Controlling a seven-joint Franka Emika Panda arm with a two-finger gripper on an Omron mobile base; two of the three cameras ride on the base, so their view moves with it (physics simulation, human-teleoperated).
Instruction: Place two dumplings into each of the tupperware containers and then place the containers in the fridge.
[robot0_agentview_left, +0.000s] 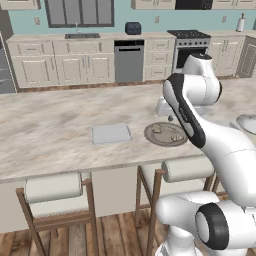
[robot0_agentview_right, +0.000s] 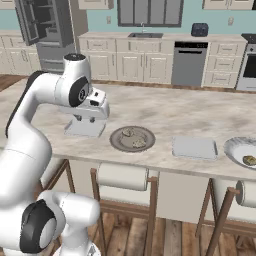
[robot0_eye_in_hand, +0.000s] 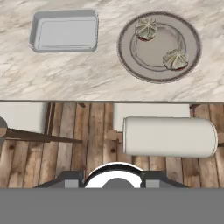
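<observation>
- The gripper (robot0_agentview_right: 84, 120) hangs left of centre in the right base view, above a tupperware container (robot0_agentview_right: 84, 129) at the left end of the marble counter (robot0_agentview_right: 170, 112); its finger tips are hidden behind the hand, so I cannot tell whether they are spread or pressed together, or whether they touch the tray.
- In the left base view that same tray (robot0_agentview_left: 162, 106) lies in full view just left of centre; it is in the upper left of the hand view.
- A second tupperware container (robot0_agentview_left: 111, 133) lies flat and empty right of centre in the right base view, close to the near counter edge; it is mostly behind the white arm in the left base view.
- Just beside it is a round brownish-grey plate (robot0_eye_in_hand: 192, 43), in the upper right of the hand view, carrying two dumplings: one (robot0_eye_in_hand: 146, 28) near the plate's upper left rim, the other (robot0_eye_in_hand: 175, 59) toward its lower right. They lie apart from each other.
- A white bowl (robot0_agentview_right: 235, 150) stands at the right edge of the right base view with a tan lump (robot0_agentview_right: 249, 160) inside that looks like another dumpling.
- The fridge (robot0_agentview_right: 45, 30) stands in the upper left of the right base view, its door open.
- Padded stools (robot0_eye_in_hand: 169, 136) are tucked under the counter's near edge.
- A steel dishwasher (robot0_agentview_left: 129, 61) sits among the far cabinets, top centre of the left base view.
</observation>
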